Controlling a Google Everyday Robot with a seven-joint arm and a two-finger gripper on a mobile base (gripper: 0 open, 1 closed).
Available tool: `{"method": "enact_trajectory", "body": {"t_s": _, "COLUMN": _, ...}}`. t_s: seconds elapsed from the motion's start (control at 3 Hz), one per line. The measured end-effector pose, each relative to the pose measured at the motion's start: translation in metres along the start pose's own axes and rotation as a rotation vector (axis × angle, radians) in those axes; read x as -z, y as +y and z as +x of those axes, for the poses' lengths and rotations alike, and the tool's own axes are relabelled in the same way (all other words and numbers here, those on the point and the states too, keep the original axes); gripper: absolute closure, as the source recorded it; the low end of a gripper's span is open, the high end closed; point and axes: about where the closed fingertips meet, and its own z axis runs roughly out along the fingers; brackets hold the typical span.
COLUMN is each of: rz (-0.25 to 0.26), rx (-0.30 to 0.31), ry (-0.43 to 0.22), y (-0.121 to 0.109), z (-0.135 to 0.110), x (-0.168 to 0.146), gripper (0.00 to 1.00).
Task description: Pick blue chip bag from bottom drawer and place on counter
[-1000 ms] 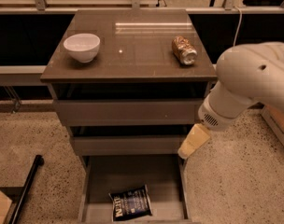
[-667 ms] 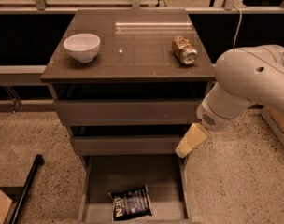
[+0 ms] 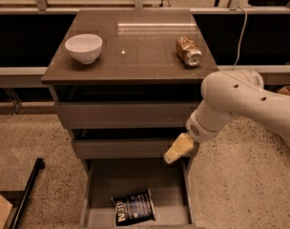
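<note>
Camera view puts your claw [image 3: 176, 150] at the right side of the open bottom drawer [image 3: 135, 178], above its rim and just beside the front of the middle drawer [image 3: 119, 148]; whether it is open or closed cannot be told. The blue chip bag [image 3: 133, 207] lies flat on the drawer floor toward the pulled-out end, well apart from the claw and off to its left. Going down, the claw could catch the drawer's right wall or the front above it. A flat foil bag may slip from a shallow pinch. On the counter [image 3: 135, 61], keep clear of the bowl [image 3: 84, 47] and the can [image 3: 188, 50].
</note>
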Motion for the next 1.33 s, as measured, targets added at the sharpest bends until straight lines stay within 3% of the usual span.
{"method": "enact_trajectory", "body": {"t_s": 0.33, "rz": -0.01, "rx": -0.09, "ry": -0.015, "y": -0.004, "z": -0.011, "x": -0.051, "gripper": 0.0}}
{"method": "enact_trajectory", "body": {"t_s": 1.0, "rz": -0.034, "rx": -0.132, "ry": -0.016, "y": -0.004, "z": -0.018, "x": -0.073, "gripper": 0.0}}
{"method": "enact_trajectory", "body": {"t_s": 1.33, "rz": -0.079, "rx": -0.151, "ry": -0.036, "y": 0.002, "z": -0.03, "x": -0.109, "gripper": 0.0}}
